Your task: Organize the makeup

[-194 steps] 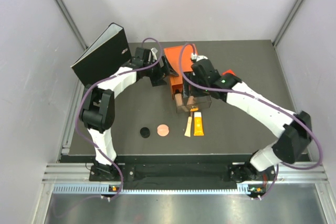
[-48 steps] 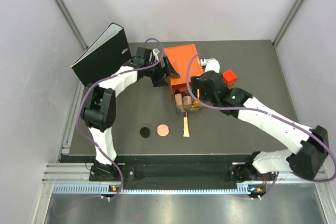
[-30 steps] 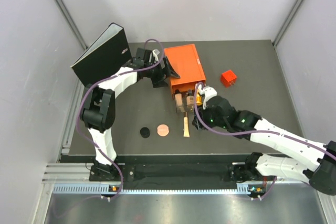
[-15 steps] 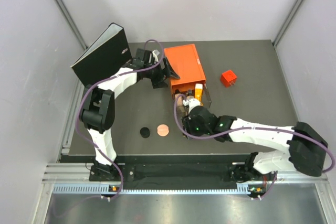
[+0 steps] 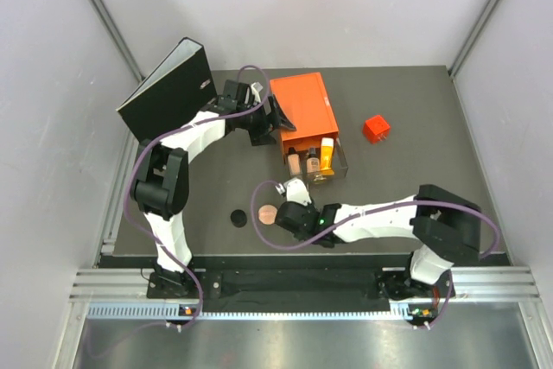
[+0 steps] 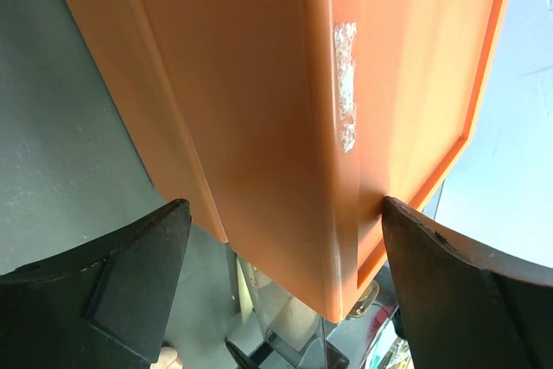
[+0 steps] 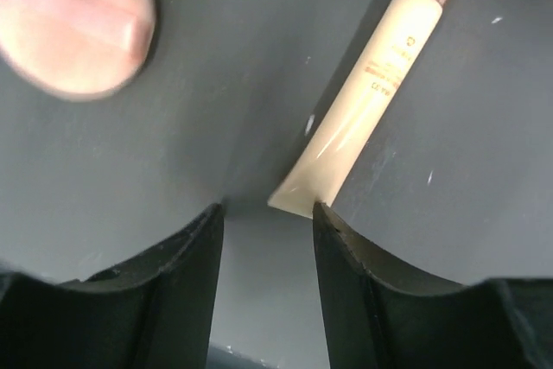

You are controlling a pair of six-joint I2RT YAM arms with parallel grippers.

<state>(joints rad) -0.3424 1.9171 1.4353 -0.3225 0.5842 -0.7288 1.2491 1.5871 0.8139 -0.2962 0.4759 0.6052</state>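
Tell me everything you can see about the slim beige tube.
The slim beige tube is a glossy, plastic-looking squeeze tube with faint print, a flat crimped tail and a shiny copper-gold cap. It lies flat on the dark table, tail between the open right gripper's fingertips; contact unclear.

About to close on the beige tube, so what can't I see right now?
Top view: slim beige plastic tube hidden under the right arm.
Right wrist view: tube's cap end cut off by top edge; pinkish-copper round disc blurred.
Left wrist view: whether left gripper touches large orange box.
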